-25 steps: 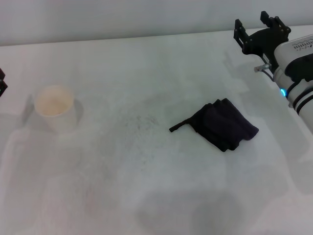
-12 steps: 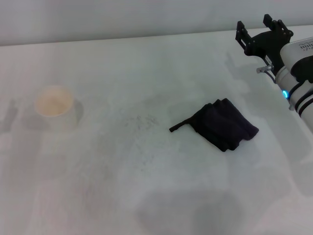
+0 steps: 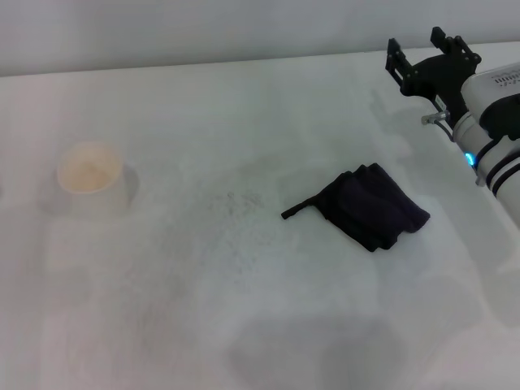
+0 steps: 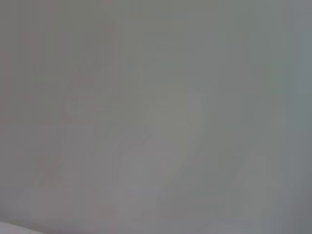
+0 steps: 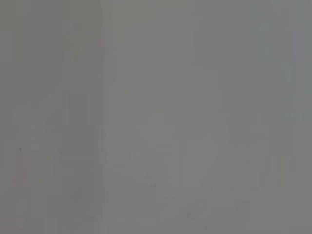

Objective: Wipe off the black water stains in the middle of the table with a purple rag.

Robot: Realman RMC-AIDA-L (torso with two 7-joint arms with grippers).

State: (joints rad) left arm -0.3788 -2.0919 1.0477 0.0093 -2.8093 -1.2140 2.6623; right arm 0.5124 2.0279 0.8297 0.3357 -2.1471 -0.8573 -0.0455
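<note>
The purple rag [image 3: 372, 207] lies in thick dark folds on the white table [image 3: 268, 106], right of the middle, with its thin strap-like tail [image 3: 299, 209] pointing left. No round black blot shows; only faint grey specks [image 3: 236, 202] mark the table left of the rag. My right gripper [image 3: 416, 44] hovers at the far right, well beyond the rag, open and empty. My left gripper is out of view. Both wrist views show only blank grey.
A white paper cup [image 3: 89, 177] stands upright at the left of the table. The table's far edge [image 3: 203, 65] meets a grey wall. The right arm's white body [image 3: 496, 122] fills the right edge.
The left gripper's dark tip at the left edge has gone out of view. The right gripper has shifted only slightly. The rag and cup have not moved.
</note>
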